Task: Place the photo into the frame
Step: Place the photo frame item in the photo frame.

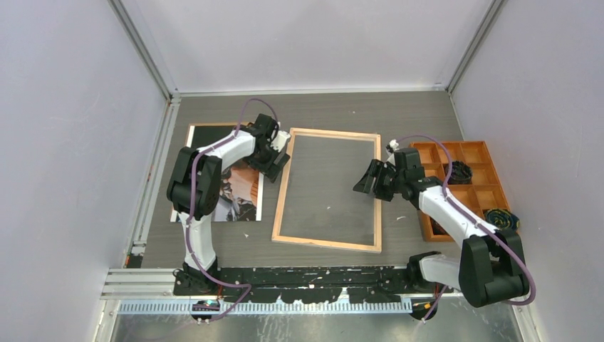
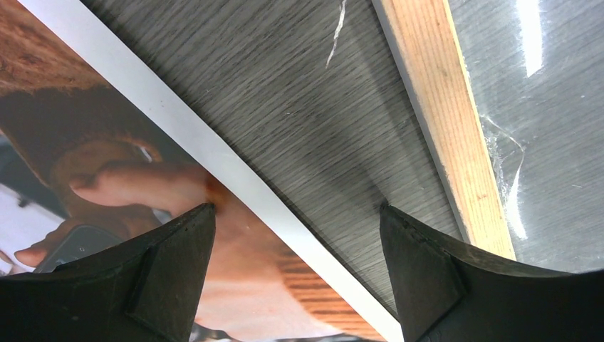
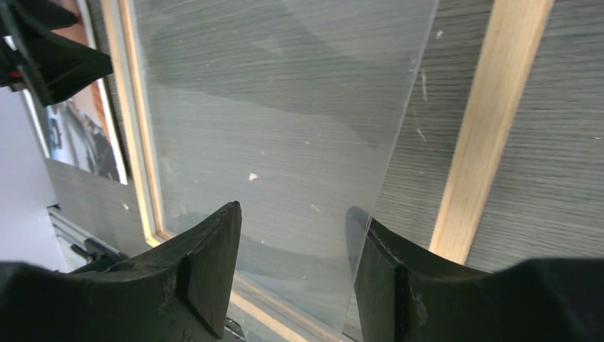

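Step in hand, as judged: lifting the photo [image 1: 238, 199] so it can go onto the back of the frame [image 1: 327, 244]. The photo lies flat, image up, on the table [image 2: 299, 107], left of the frame and just apart from it. The frame lies wood side up with its clear pane [image 3: 285, 107] inside.

1. Left gripper [image 2: 295, 208]: the fingers are apart, over the photo's white-bordered right edge, one above the print and the other above bare table. Lower until a finger can slide under the border, then close gently (glossy prints crease easily).
2. Right gripper [image 3: 293, 210]: the fingers are apart with nothing clamped. The pane's right edge runs between them, close to the right finger and short of the wooden rail, so the pane looks unseated. Confirm that it lies flat before you bring the photo over.
3. Carry the photo low, turn it image-down, align one corner against a rail, and lay it onto the pane.
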Tool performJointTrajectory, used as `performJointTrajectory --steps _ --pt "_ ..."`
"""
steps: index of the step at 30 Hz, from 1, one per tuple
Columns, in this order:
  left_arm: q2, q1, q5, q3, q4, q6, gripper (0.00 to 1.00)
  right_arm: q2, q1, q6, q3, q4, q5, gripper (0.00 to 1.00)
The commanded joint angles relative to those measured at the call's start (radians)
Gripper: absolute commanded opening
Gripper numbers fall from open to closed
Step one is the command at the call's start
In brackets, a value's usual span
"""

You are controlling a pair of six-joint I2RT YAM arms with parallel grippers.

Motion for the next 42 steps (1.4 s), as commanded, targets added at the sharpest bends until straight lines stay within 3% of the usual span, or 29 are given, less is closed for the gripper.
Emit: performJointTrajectory --steps 1,14,19,28,36,42 --pt "0.023 -0.011 0.036 -0.032 0.016 -0.001 0.86 0.010 -0.004 -0.038 0.038 -0.021 0.088 0.62" --pt "0.026 -0.018 0.024 -0.047 0.030 0.008 0.86 0.097 -0.011 -0.063 0.064 0.018 0.111 0.63" --pt "0.036 -0.024 0.025 -0.045 0.034 0.007 0.86 0.047 -0.056 0.016 0.009 0.172 -0.043 0.50" --pt "0.057 -0.026 0.055 -0.022 0.023 -0.006 0.86 -0.055 -0.086 0.292 -0.086 0.616 -0.379 0.22" --pt "0.060 0.045 0.171 0.035 -0.031 -0.045 0.85 -0.100 -0.082 0.515 -0.128 0.866 -0.418 0.14" --pt "0.038 0.096 0.199 0.063 -0.056 -0.053 0.85 -0.069 -0.056 0.524 -0.098 0.887 -0.423 0.12"
